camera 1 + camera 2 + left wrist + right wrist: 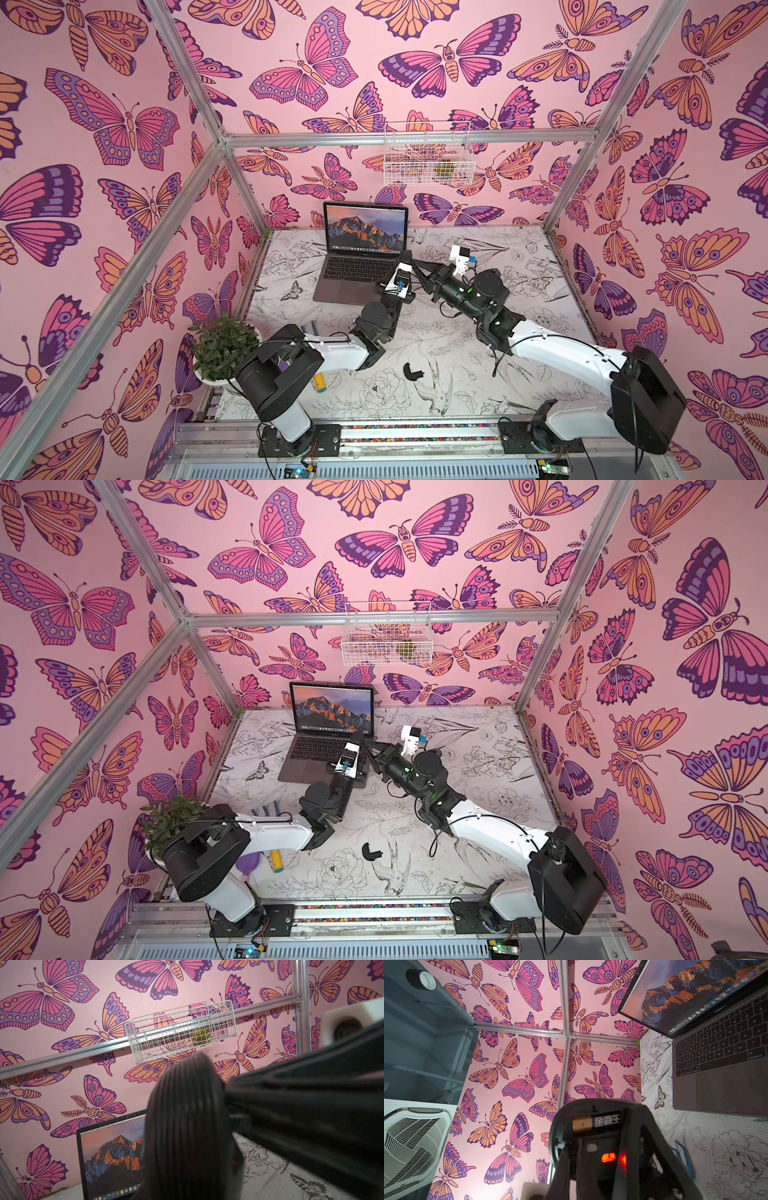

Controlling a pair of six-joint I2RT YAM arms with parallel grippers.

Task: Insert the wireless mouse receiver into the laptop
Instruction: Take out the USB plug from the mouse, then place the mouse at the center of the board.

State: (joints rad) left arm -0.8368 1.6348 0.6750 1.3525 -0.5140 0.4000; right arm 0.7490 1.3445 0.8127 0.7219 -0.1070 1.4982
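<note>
Walls point(124, 124): pink paper printed with large magenta, purple and orange butterflies and moths on three sides, braced by bare aluminium frame rails point(407, 137) that meet at the back corners; a white wire basket point(415, 174) hangs on the back rail. Table cover point(478, 332): white sheet with black line drawings of flowers, birds and butterflies; a leafy potted plant point(222, 347) stands at its near left corner. Beyond the enclosure, in the right wrist view: a dim grey ceiling point(415, 1053) with pipes and a white slatted grille point(413, 1140); lighting even and soft.

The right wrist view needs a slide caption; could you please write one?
Underside of the mouse, cover off: battery and red light exposed, open laptop alongside.
</note>
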